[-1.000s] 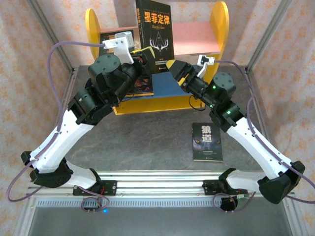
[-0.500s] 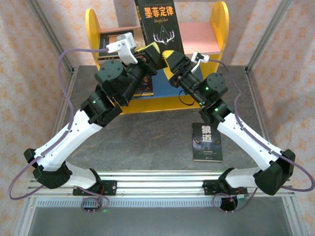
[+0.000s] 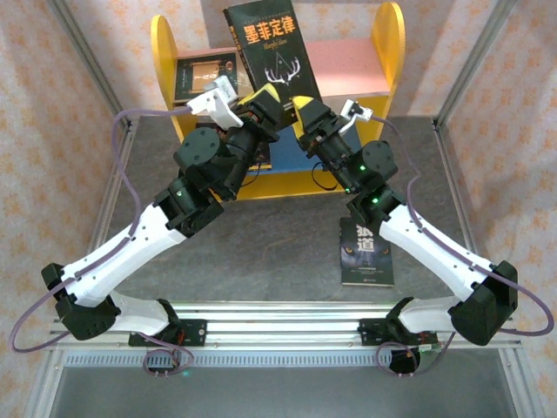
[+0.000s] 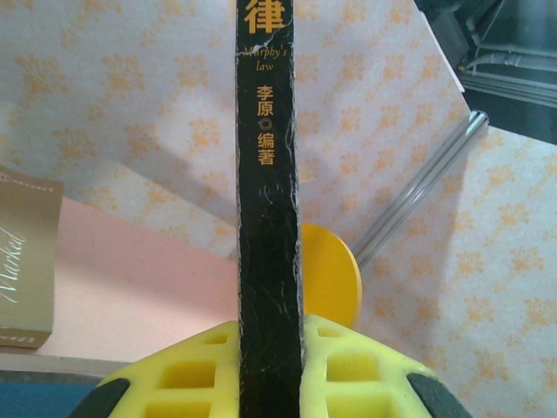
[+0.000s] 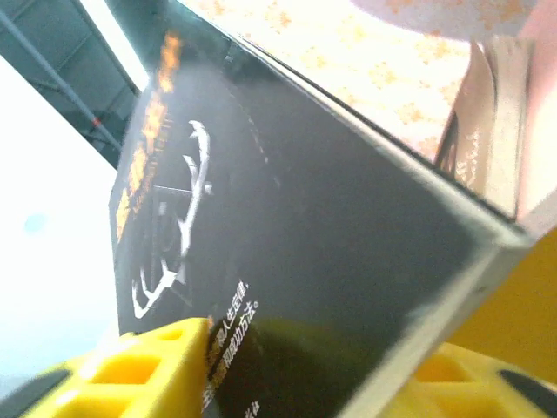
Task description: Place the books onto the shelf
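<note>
Nearest the arm bases, a dark book (image 3: pixel 366 254) with pale characters lies flat on the grey surface (image 3: pixel 261 248), its far edge tucked under the right arm. Beyond it both arms reach in towards the shelf (image 3: pixel 388 48) and meet at the bottom edge of a black book (image 3: pixel 270 48) with yellow characters and white antlers on its cover. The left gripper (image 3: pixel 266 94) is clamped on this book: the left wrist camera shows the cracked spine squeezed upright between the two yellow fingers (image 4: pixel 191 374). The right gripper (image 3: pixel 304 106) sits just beside it, with the book's lower corner lying between its yellow fingers (image 5: pixel 157 366); they have not yet closed on the cover. The black book stands on end, its top tipped to the left, above the blue lower board (image 3: pixel 296 161) and in front of the pink upper board (image 3: pixel 352 65). At the left end of that upper board lies a brown book (image 3: pixel 204 77), close to the yellow side panel.
</note>
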`<act>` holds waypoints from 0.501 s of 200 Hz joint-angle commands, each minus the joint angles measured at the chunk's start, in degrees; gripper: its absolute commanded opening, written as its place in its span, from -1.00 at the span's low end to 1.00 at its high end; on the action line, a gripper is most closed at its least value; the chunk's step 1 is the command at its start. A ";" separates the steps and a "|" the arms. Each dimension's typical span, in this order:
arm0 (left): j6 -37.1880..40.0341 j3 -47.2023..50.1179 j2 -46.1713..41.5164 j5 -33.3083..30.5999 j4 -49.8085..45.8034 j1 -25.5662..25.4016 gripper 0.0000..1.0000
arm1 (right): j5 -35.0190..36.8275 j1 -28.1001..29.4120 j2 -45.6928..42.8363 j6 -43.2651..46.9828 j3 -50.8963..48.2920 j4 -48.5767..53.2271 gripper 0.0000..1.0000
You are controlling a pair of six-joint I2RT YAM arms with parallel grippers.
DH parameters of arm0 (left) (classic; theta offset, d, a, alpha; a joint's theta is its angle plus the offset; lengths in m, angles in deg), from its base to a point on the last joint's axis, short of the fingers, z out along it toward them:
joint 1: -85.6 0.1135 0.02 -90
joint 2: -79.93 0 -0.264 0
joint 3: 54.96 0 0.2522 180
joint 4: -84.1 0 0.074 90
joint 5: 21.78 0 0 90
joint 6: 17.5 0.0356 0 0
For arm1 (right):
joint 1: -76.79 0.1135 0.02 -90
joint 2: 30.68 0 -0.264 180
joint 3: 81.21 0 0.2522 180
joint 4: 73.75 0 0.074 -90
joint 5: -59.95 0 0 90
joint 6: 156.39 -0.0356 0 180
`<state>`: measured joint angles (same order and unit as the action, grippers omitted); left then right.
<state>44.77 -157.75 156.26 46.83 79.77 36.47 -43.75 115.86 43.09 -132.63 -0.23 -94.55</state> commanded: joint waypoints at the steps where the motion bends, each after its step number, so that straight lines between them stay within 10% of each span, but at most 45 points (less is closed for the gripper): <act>1: 1.50 0.87 -2.75 -3.43 8.59 -0.79 -1.00 | 1.62 0.02 -0.12 2.00 2.24 -1.23 -0.33; 100: 4.57 -4.94 -3.21 -15.64 -7.16 -0.90 -0.43 | -2.88 -3.15 2.75 15.25 16.35 12.82 -0.68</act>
<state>46.17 -158.43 155.67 37.11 77.32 36.08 -46.19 115.07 44.93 -123.58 9.87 -84.89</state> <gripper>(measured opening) 0.255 0.175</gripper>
